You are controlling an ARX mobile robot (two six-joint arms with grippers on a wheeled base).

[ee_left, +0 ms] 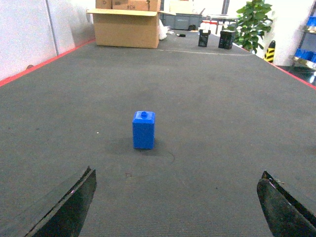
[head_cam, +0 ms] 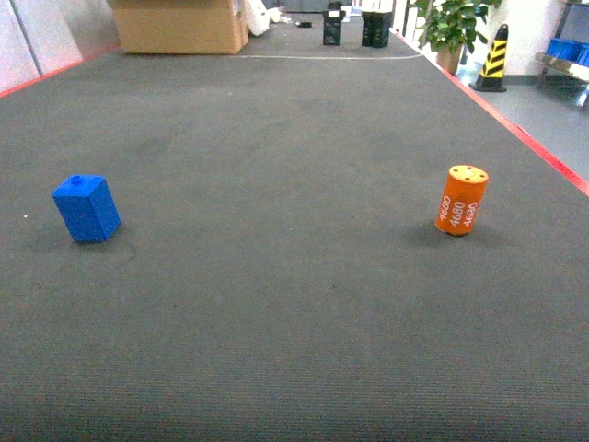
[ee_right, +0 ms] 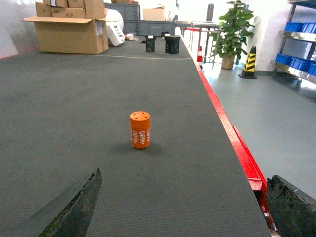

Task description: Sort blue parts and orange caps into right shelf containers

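the task looked to be at its very start, the reach before any pickup. the left gripper (ee_left: 175, 207) was spread wide with nothing in it, and the blue part (ee_left: 143, 130) stood upright on the dark mat (ee_left: 207, 98) ahead of it, slightly left of the gap between the fingers and well apart from them. the right gripper (ee_right: 185, 210) was likewise wide open and empty, with the orange cap (ee_right: 140, 130) standing upright ahead, left of its centre line. the shelf (ee_right: 298, 59) with blue containers (ee_right: 291, 26) lay far off to its right. next, each arm would likely need to advance, shift a little left and straddle its item before closing.
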